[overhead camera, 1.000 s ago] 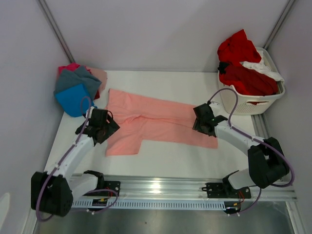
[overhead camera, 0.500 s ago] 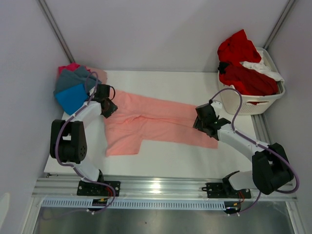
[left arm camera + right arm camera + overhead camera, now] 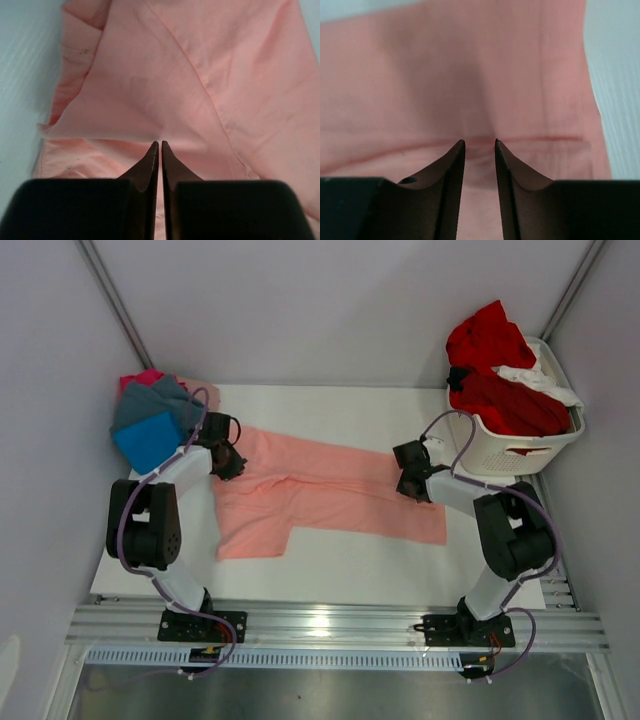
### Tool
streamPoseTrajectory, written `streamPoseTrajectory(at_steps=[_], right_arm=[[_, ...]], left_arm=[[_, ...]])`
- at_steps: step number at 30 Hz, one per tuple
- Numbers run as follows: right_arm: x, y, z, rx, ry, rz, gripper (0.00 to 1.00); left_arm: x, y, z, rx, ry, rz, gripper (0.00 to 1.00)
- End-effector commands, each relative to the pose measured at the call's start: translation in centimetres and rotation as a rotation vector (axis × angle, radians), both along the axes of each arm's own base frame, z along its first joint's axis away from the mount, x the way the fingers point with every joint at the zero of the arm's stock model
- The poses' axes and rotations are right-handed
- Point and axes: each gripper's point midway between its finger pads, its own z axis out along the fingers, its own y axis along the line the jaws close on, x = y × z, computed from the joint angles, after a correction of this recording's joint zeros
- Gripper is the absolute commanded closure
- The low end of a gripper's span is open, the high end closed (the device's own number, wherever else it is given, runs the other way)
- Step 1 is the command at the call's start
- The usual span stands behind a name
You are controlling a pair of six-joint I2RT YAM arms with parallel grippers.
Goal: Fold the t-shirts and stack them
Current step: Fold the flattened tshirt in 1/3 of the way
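My left gripper (image 3: 160, 144) is shut over the salmon-pink t-shirt (image 3: 330, 490), my right gripper (image 3: 480, 142) partly open over its crease (to lift both ends).

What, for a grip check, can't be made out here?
- Left wrist view: whether the left tool pinches the salmon-pink shirt; its tips cover the fold edge.
- Right wrist view: whether the right tool touches cloth; its tips hide contact.
- Top view: lower shirts in the basket, buried under red shirts.
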Motion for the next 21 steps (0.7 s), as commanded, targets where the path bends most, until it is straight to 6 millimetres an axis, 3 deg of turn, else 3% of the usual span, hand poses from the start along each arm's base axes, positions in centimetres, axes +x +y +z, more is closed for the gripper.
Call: streamPoseTrajectory(at_steps=[1,5,6,7,11,14,15,18,21], right_arm=[[5.2,1.4,2.8,0.045,-0.125,0.008,0.69],[6.5,2.7,1.6,0.052,-0.093,0.036,0.75],[6.7,3.1,1.6,0.056,-0.103,0.046,0.86],[6.8,3.5,1.5,0.055,-0.107,0.056,0.9],[6.6,3.5,0.3,0.02,-0.075,0.056,0.93],[6.7,3.5,0.3,0.005,-0.074,0.05,0.83],[6.5,3.4,0.4,-0.011,-0.071,0.048,0.72],[6.1,3.4,1.0,-0.055,-0.071,0.058,0.57],[5.4,2.7,2.4,-0.121,-0.08,0.054,0.48]], left_arm=[[2.0,-1.1,1.8,-0.011,-0.061,-0.066,0.97],[2.1,-1.8,0.9,-0.02,-0.026,-0.094,0.99],[2.0,-1.9,0.7,-0.019,-0.023,-0.098,1.0],[2.1,-2.0,0.6,-0.023,-0.027,-0.103,0.99],[1.8,-2.5,0.1,-0.04,-0.018,-0.122,0.99],[1.7,-2.8,0.0,-0.049,-0.015,-0.134,0.99],[1.7,-2.9,0.0,-0.054,-0.015,-0.135,0.99],[1.6,-3.0,0.2,-0.063,-0.018,-0.132,0.98],[1.3,-3.6,0.4,-0.095,-0.029,-0.142,0.96]])
